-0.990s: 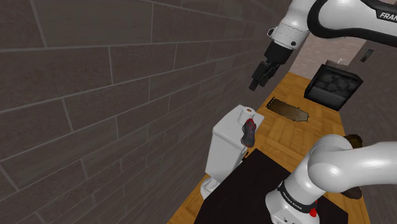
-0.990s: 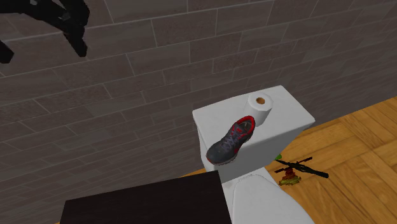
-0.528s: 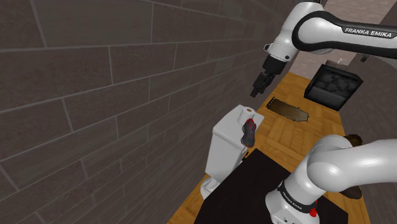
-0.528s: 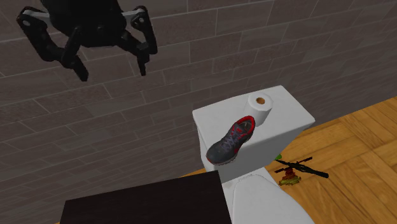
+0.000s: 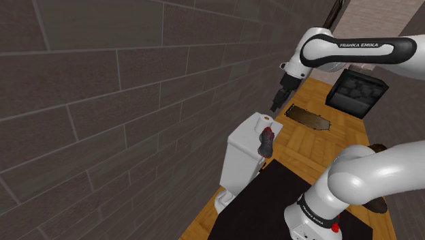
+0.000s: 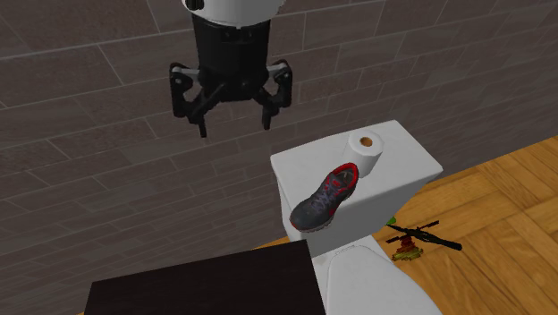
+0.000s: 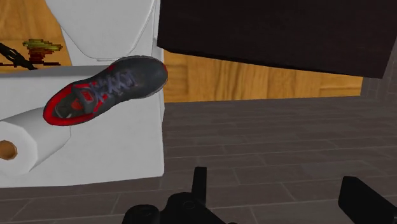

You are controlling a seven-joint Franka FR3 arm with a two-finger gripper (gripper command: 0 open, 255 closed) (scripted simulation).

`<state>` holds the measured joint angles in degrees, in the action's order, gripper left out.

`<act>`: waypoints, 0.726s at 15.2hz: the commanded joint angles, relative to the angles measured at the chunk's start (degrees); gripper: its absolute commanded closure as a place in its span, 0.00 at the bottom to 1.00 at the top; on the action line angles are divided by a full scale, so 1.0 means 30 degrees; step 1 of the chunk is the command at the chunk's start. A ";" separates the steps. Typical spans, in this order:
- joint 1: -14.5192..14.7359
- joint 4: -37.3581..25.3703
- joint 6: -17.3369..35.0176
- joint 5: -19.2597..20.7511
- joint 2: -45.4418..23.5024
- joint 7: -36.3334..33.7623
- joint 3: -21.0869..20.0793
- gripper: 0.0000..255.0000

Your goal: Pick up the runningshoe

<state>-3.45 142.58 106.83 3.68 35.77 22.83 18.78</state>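
Observation:
The running shoe (image 6: 325, 199) is dark grey with red trim. It lies on the white toilet tank's lid (image 6: 413, 167), its toe over the lid's edge nearest the stand. In the shoulder view the shoe (image 5: 266, 142) sits on the tank (image 5: 240, 146) below my gripper (image 5: 275, 106). My gripper (image 6: 235, 129) hangs open and empty in front of the brick wall, above the tank and off to the second exterior view's left of the shoe. In the wrist view the shoe (image 7: 105, 90) lies ahead of the spread fingers (image 7: 199, 184), well off to one side.
A toilet paper roll (image 6: 366, 150) stands on the lid by the shoe's heel. The brick wall (image 5: 102, 102) runs close behind the tank. The dark stand top (image 6: 197, 285) lies below. On the wooden floor are a black crossbow-like object (image 6: 422, 237), a dark board (image 5: 308, 118) and a black box (image 5: 357, 92).
My gripper has come down and moved toward the tank, shifting to the second exterior view's right. The shoe and roll have not moved.

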 commanded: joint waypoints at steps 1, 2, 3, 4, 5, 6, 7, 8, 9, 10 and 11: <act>-0.0041 -0.0005 0.0801 0.0139 -0.1140 0.1151 0.0962 0.00; -0.0042 -0.0103 0.1101 0.0167 -0.1714 0.1712 0.1426 0.00; -0.0036 -0.0227 0.1399 0.0162 -0.2318 0.2287 0.1883 0.00; -0.0014 -0.0376 0.1692 0.0126 -0.2951 0.2873 0.2341 0.00; 0.0022 -0.0550 0.1981 0.0055 -0.3612 0.3472 0.2800 0.00; 0.0069 -0.0749 0.2262 -0.0056 -0.4302 0.4088 0.3255 0.00; 0.0127 -0.0973 0.2534 -0.0211 -0.5021 0.4724 0.3706 0.00; 0.0190 -0.1222 0.2795 -0.0414 -0.5772 0.5381 0.4148 0.00; 0.0251 -0.1496 0.3043 -0.0670 -0.6555 0.6064 0.4574 0.00; 0.0315 -0.1795 0.3274 -0.0980 -0.7370 0.6772 0.4989 0.00; 0.0371 -0.2120 0.3486 -0.1346 -0.8217 0.7507 0.5384 0.00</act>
<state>-2.75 137.74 116.25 1.09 14.67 42.61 33.39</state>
